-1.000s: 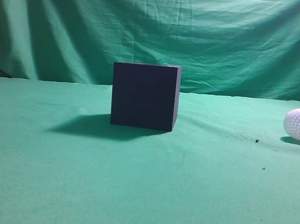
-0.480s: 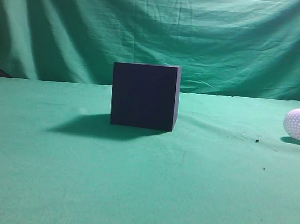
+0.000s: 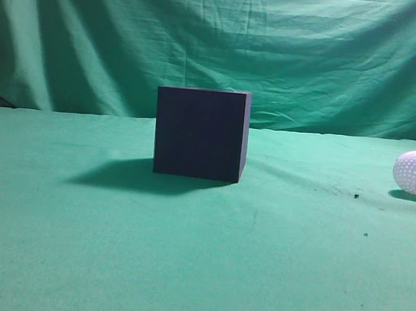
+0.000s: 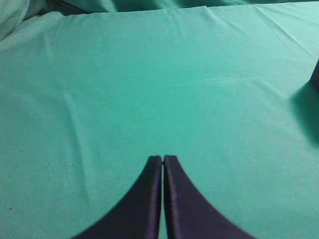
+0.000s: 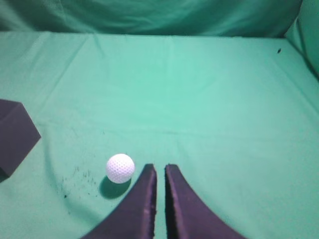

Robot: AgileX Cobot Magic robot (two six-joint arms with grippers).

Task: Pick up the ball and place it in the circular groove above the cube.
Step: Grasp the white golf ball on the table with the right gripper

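Jaws first: my right gripper (image 5: pixel 160 168) has its fingers nearly together with only a thin slit between, holding nothing, and my left gripper (image 4: pixel 162 158) is pressed shut, also empty, over bare green cloth (image 4: pixel 149 89). The golf ball (image 5: pixel 120 168) sits on the cloth just left of my right fingertips, near the bench's right edge, so my right arm is clearly the nearer one. The dark cube (image 3: pixel 201 133) stands mid-bench, well apart from the ball. I judge I must open and shift left.
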